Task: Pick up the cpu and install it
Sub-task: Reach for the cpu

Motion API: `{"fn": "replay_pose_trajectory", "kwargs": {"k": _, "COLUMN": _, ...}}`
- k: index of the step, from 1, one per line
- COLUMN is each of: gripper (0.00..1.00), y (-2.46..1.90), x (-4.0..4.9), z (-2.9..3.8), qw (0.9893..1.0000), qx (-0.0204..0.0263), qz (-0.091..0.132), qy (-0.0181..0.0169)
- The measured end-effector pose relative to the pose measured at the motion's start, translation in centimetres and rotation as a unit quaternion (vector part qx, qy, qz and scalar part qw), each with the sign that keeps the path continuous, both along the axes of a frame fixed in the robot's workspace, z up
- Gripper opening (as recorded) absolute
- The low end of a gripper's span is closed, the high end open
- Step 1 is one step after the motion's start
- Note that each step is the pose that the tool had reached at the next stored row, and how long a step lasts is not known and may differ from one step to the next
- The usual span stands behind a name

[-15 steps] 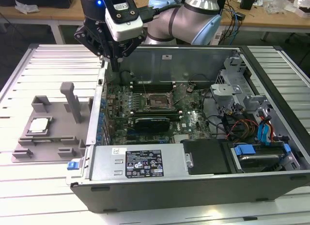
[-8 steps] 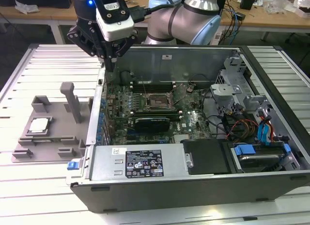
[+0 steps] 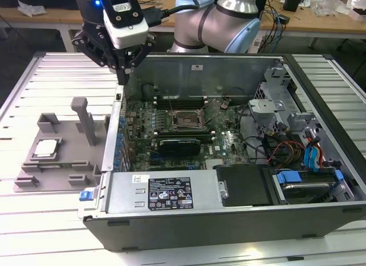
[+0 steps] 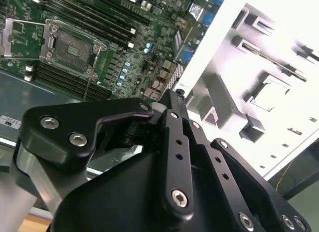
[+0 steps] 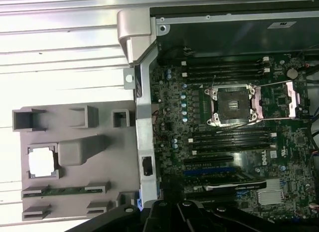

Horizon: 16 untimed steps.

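The cpu (image 3: 47,147) lies flat in a square pocket of the grey holder (image 3: 68,166) on the table, at the exterior view's left of the open computer case. It shows as a bright square in the first wrist view (image 5: 41,162). My gripper (image 3: 122,77) hangs above the case's side wall, between the holder and the motherboard. Its black fingers meet at the tip in the second wrist view (image 4: 175,96), shut with nothing in them. The motherboard's socket (image 3: 186,118) stands open with its metal frame lifted and shows in both wrist views (image 5: 234,105) (image 4: 72,47).
The case's metal side wall (image 3: 116,134) rises between holder and motherboard. A grey post (image 3: 86,120) stands up from the holder. Memory slots (image 5: 229,139), a graphics card (image 3: 180,145), cables and drive bays (image 3: 303,157) crowd the case.
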<state>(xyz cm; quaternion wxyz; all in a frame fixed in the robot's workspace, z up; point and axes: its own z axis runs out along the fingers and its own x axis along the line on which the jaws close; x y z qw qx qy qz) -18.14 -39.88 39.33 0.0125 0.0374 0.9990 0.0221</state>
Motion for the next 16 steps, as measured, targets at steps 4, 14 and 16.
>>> {"fn": "replay_pose_trajectory", "kwargs": {"k": 4, "gripper": 0.11, "y": 0.00, "x": -0.73, "z": 0.00, "qw": 1.0000, "qx": 0.0000, "qz": 0.000, "qy": 0.0000}}
{"fn": "replay_pose_trajectory", "kwargs": {"k": 14, "gripper": 0.11, "y": 0.00, "x": -2.49, "z": 0.00, "qw": 1.0000, "qx": 0.0000, "qz": 0.000, "qy": -0.0001}}
{"fn": "replay_pose_trajectory", "kwargs": {"k": 16, "gripper": 0.11, "y": 0.00, "x": -2.89, "z": 0.00, "qw": 1.0000, "qx": 0.0000, "qz": 0.000, "qy": -0.0001}}
